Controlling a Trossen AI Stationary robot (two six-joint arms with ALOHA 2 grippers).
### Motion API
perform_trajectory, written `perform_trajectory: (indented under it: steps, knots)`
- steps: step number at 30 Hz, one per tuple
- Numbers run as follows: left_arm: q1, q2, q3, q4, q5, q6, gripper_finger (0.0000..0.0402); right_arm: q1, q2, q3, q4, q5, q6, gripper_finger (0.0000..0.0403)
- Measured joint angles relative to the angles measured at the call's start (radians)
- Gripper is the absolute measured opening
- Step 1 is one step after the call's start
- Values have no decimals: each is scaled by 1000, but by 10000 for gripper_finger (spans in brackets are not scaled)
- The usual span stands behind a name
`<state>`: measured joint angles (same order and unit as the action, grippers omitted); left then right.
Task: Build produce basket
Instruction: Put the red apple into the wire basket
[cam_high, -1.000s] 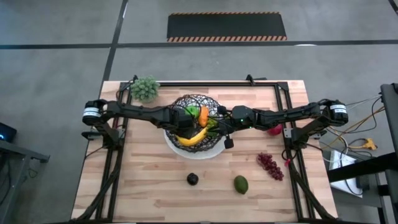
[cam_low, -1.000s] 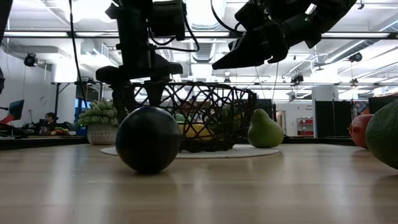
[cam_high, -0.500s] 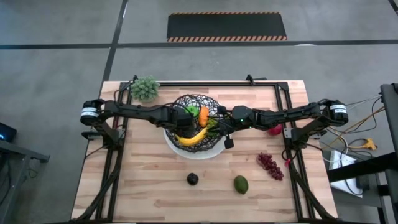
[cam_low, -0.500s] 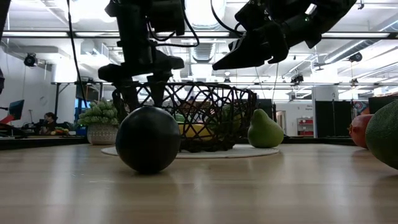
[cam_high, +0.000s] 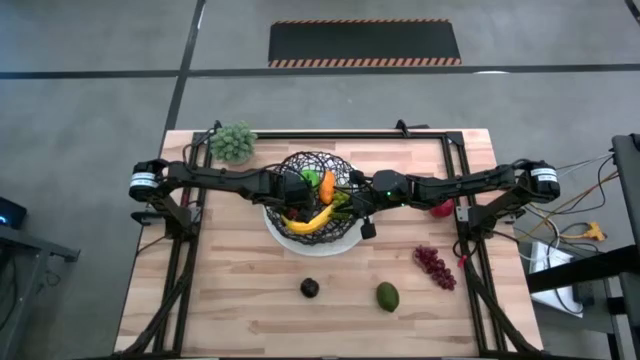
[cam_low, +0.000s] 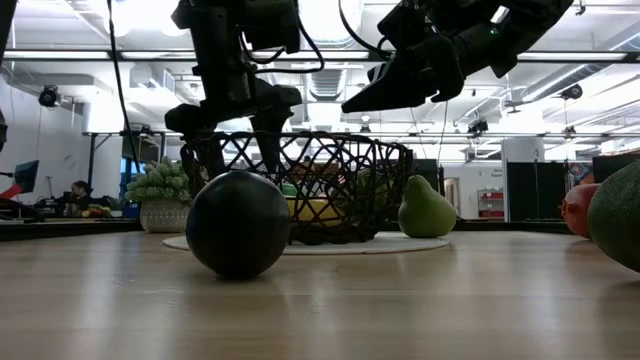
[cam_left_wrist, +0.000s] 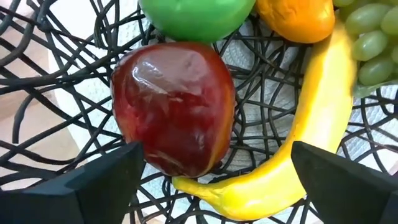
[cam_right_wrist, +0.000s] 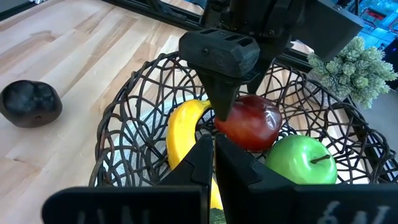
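A: From above, where is everything?
B: The wire basket (cam_high: 314, 185) sits on a white plate (cam_high: 346, 238) at the counter's (cam_high: 240, 290) middle, holding a banana (cam_high: 308, 222), a carrot (cam_high: 328, 186) and a green apple (cam_high: 309, 179); the left hand (cam_high: 291, 199) is inside it, the right hand (cam_high: 358, 203) at its right rim; a plum (cam_high: 310, 288), an avocado (cam_high: 387, 296) and red grapes (cam_high: 435, 266) lie nearer, a leafy cluster (cam_high: 233, 141) at the far left.

A: And level with the counter?
B: The plum (cam_low: 238, 224) fills the foreground before the basket (cam_low: 330, 185); a green pear (cam_low: 426, 210) stands to its right.

A: The left wrist?
B: Fingers (cam_left_wrist: 99, 183) spread wide, released, either side of a red apple (cam_left_wrist: 174, 106) resting on the mesh beside the banana (cam_left_wrist: 298, 143); green grapes (cam_left_wrist: 370, 37) too.

A: The right wrist?
B: The right hand (cam_right_wrist: 214, 158) is clenched, empty, over the rim; the left hand (cam_right_wrist: 225, 102) touches the red apple (cam_right_wrist: 252, 121).
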<state>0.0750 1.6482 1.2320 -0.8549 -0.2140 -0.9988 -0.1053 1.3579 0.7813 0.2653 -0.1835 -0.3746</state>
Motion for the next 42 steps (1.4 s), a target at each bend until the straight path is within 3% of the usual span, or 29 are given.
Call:
perform_trajectory:
  steps: [13, 24, 33, 38, 42]
  knots:
    - [23, 20, -11, 9, -83, -6, 393, 0, 0, 0, 0, 0, -3, 9]
    - [23, 116, -11, 43, -106, 11, 393, 0, 0, 0, 0, 0, -1, 9]
    - [23, 120, -3, 71, -118, 19, 342, 0, 0, 0, 0, 0, 0, 9]
    - [17, 103, 27, 70, -175, 76, 334, 0, 0, 0, -1, 0, -1, 9]
    - [-14, 49, 38, 92, -303, 185, 332, 0, 0, 0, 0, 0, -2, 9]
